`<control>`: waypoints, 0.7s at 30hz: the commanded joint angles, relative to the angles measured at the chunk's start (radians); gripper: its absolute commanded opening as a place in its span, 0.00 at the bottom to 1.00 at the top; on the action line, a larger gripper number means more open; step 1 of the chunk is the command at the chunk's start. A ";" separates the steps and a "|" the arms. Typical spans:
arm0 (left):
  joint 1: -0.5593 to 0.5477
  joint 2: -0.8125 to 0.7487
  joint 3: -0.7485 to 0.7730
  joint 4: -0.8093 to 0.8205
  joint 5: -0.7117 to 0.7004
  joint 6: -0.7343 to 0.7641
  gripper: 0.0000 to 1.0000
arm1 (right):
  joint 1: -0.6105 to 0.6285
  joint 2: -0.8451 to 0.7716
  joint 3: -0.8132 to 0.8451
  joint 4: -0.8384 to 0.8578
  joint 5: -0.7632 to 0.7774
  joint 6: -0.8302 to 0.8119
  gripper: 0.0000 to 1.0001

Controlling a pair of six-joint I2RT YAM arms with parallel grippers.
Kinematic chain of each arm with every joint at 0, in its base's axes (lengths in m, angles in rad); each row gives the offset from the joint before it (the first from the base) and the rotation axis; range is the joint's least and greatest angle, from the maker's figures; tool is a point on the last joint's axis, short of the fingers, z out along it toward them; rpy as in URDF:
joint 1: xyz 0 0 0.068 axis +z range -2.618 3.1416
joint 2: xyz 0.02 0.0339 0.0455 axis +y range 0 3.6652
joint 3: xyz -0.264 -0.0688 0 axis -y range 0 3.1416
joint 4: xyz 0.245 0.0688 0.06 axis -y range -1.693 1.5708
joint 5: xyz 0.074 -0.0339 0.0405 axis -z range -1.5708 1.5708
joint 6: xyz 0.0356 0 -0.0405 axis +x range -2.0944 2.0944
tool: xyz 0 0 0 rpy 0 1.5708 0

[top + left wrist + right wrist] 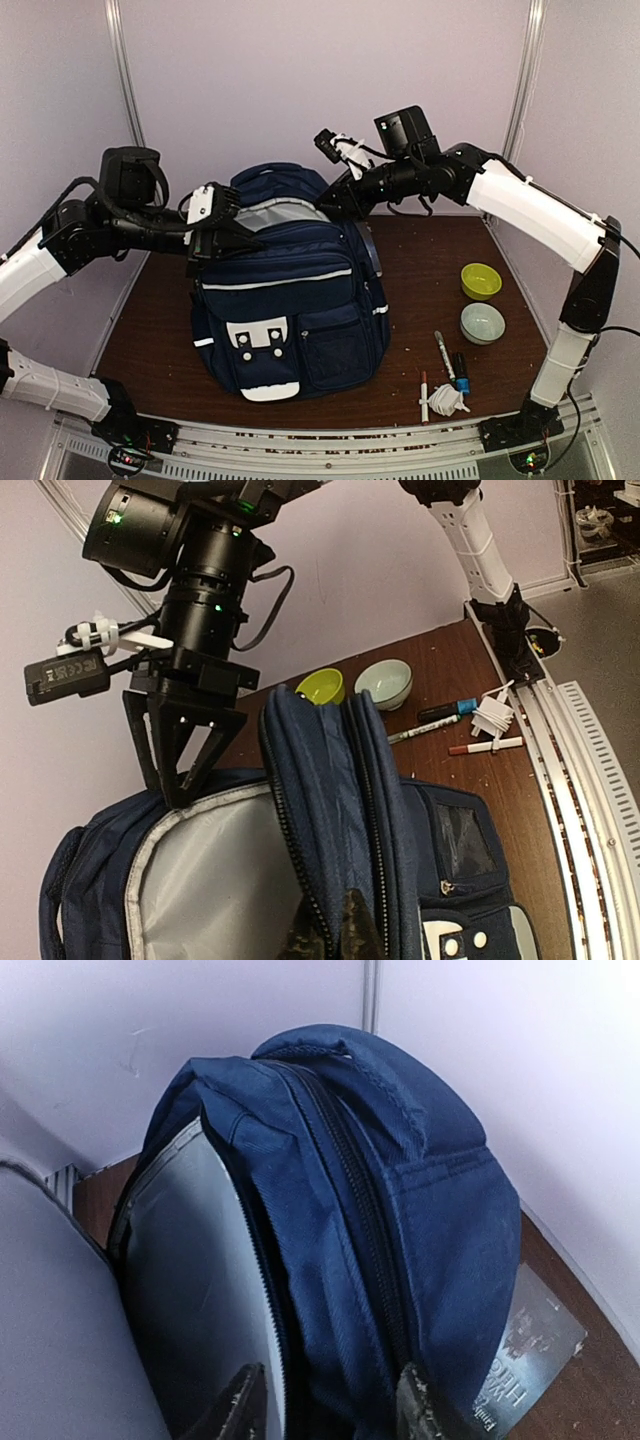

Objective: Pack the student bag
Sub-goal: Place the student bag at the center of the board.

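The student bag is a large navy backpack standing upright mid-table, its main compartment pulled open to show grey lining. My left gripper is shut on the zip edge of the bag's front panel, which runs between its fingertips in the left wrist view. My right gripper holds the bag's back wall at the top. One of its fingers is inside against the lining and the other is outside, with bunched fabric filling the gap. It also shows in the left wrist view.
A green bowl and a pale bowl sit right of the bag. Two pens, a blue marker and a white cable bundle lie at the front right. A book lies on the table behind the bag.
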 commanded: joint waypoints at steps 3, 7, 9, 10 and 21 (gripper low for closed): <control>-0.001 -0.041 -0.038 0.059 0.060 0.010 0.00 | 0.000 -0.036 -0.013 -0.003 0.156 -0.014 0.75; 0.000 -0.052 -0.048 0.055 0.063 0.027 0.00 | -0.009 0.017 0.140 -0.110 0.201 -0.016 1.00; -0.001 -0.056 -0.054 0.055 0.060 0.035 0.00 | -0.009 0.039 0.174 -0.131 0.201 -0.017 1.00; -0.001 -0.059 -0.056 0.054 0.062 0.037 0.00 | -0.010 0.050 0.174 -0.133 0.187 -0.020 1.00; 0.000 -0.074 -0.067 0.053 0.100 0.072 0.00 | -0.028 0.252 0.294 -0.170 0.112 0.025 1.00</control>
